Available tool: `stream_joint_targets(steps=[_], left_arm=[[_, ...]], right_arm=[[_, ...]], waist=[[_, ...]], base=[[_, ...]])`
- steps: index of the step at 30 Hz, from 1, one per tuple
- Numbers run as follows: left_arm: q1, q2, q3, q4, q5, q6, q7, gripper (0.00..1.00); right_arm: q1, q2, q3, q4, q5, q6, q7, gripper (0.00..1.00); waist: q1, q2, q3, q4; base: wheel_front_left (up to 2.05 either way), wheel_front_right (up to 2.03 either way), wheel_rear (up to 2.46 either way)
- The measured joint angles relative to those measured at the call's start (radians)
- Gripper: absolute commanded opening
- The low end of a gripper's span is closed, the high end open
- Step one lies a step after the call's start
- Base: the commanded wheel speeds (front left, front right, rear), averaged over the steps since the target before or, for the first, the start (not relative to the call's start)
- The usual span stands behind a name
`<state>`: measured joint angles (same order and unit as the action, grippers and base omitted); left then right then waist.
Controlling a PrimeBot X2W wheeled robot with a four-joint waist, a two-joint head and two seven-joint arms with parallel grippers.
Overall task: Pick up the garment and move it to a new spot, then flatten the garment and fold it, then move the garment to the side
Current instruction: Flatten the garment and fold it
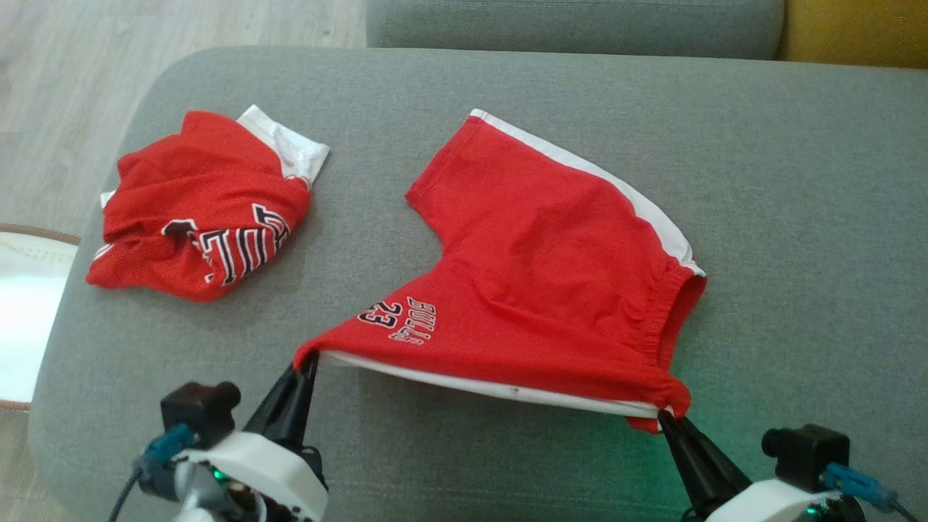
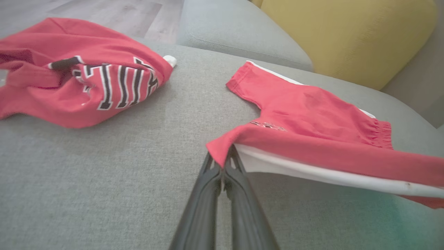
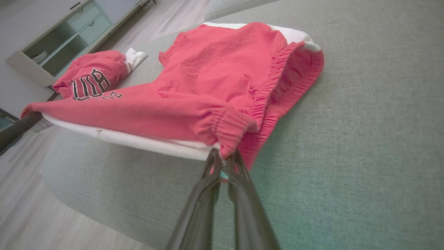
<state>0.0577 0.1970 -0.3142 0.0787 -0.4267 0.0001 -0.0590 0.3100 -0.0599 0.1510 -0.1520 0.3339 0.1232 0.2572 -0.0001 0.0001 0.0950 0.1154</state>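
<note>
Pinching the red shorts (image 1: 551,268) at 2 corners, the left gripper (image 1: 310,359) clamps the leg hem, the right gripper (image 1: 663,415) the waistband; a crumpled red jersey (image 1: 196,217) lies well apart.

Left end effector (image 2: 223,166) – two dark fingers pressed together, pinching leg-hem corner of red shorts (image 2: 312,114). Near edge of shorts lifted off grey upholstered seat (image 2: 104,180), white side stripe (image 2: 329,175) showing beneath; far leg flat on seat. Elastic waistband (image 2: 380,133) at right. Crumpled red jersey (image 2: 69,93), black-and-white lettering, upper left, well apart from shorts. Yellow cushion (image 2: 347,38) behind – wood floor (image 2: 114,17) at top.
</note>
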Motion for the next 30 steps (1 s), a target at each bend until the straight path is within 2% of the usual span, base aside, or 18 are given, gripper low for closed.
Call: stream_joint_targets(steps=[6,13,16,22,25,30], left_arm=[[-0.024,0.034,0.001,-0.056,-0.010,-0.014,0.061,0.00],[-0.249,0.086,-0.006,-0.009,-0.044,-0.093,0.137,0.00],[-0.378,0.116,-0.041,0.053,-0.084,-0.121,0.160,0.00],[-0.628,0.166,-0.163,0.217,-0.177,-0.125,0.173,0.00],[-0.751,0.159,-0.225,0.318,-0.220,-0.128,0.171,0.00],[-0.927,0.124,-0.265,0.525,-0.256,-0.132,0.133,0.00]], right_arm=[[-0.007,0.016,-0.025,-0.031,0.008,0.000,0.083,0.00],[-0.199,0.016,-0.015,-0.006,0.063,0.000,0.122,0.00],[-0.289,0.016,-0.020,0.035,0.103,0.000,0.123,0.00],[-0.426,0.015,-0.029,0.138,0.161,0.000,0.096,0.00],[-0.472,0.014,-0.031,0.179,0.207,0.000,0.056,0.00],[-0.561,0.014,0.003,0.239,0.308,0.000,-0.023,0.00]], waist=[[0.0000,0.0000,0.016,-0.019],[0.0000,0.0000,0.094,-0.047],[0.0000,0.0000,0.140,-0.061],[0.0000,0.0000,0.220,-0.102],[0.0001,0.0000,0.259,-0.118],[0.0001,-0.0001,0.309,-0.152]], base=[[0.00,0.00,0.00],[0.00,0.00,0.00],[0.00,0.00,0.00],[0.00,0.00,0.00],[0.00,0.00,0.00],[0.00,0.00,0.00]])
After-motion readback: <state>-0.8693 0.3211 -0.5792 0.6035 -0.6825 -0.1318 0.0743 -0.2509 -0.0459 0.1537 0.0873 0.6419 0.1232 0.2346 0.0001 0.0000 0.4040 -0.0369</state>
